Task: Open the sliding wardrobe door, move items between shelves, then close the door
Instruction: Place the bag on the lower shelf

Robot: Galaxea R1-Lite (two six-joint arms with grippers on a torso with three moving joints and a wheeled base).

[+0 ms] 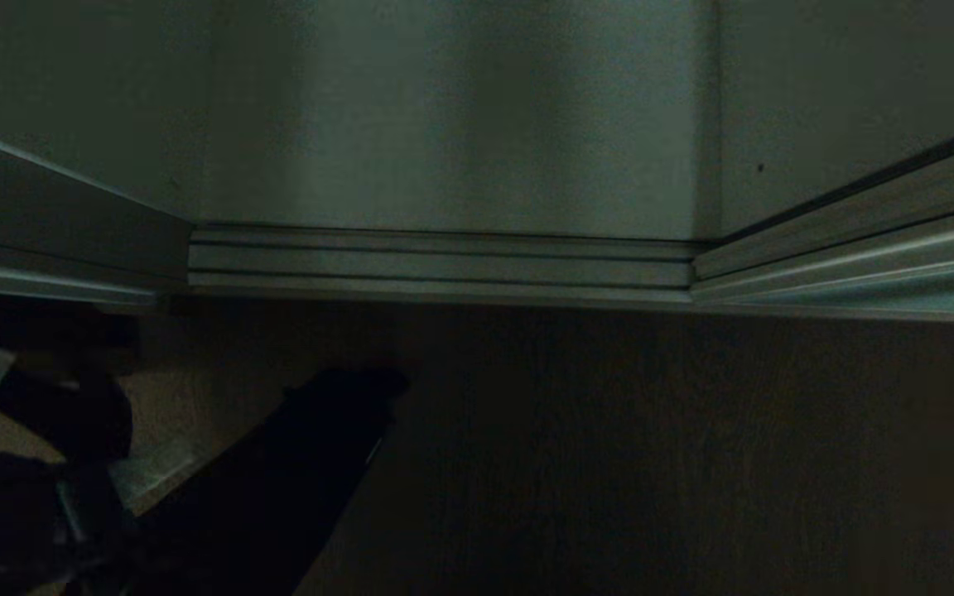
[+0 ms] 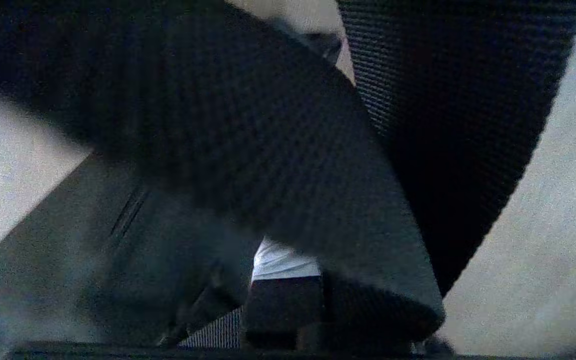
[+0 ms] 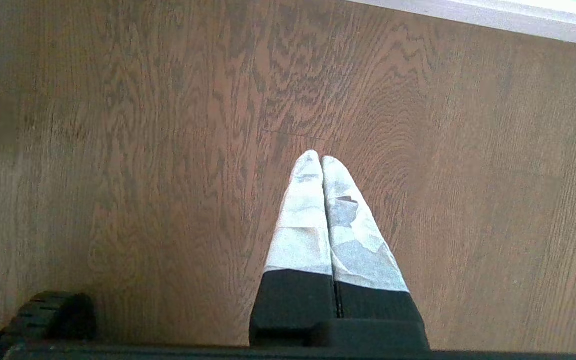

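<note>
A black woven strap (image 2: 268, 150) of the bag crosses the left wrist view and loops back on the far side (image 2: 458, 125). My left gripper (image 2: 293, 260) is shut on this strap. Only one white-taped finger (image 2: 280, 265) shows beneath it. In the head view the left arm (image 1: 21, 513) is low at the left, with a long black shape, probably the bag (image 1: 295, 463), stretching from it over the floor. A pale grey-green wardrobe panel (image 1: 460, 124) rises above silver floor rails (image 1: 444, 265); I cannot tell whether it is the sliding door. No shelves can be made out. My right gripper (image 3: 320, 160) is shut and empty over the floor.
Brown wood-grain floor (image 3: 143, 150) lies under the right gripper and before the rails (image 1: 692, 455). Silver frame sections angle away at the left (image 1: 46, 281) and at the right (image 1: 858, 257). A pale strip (image 3: 493, 17) borders the floor in the right wrist view.
</note>
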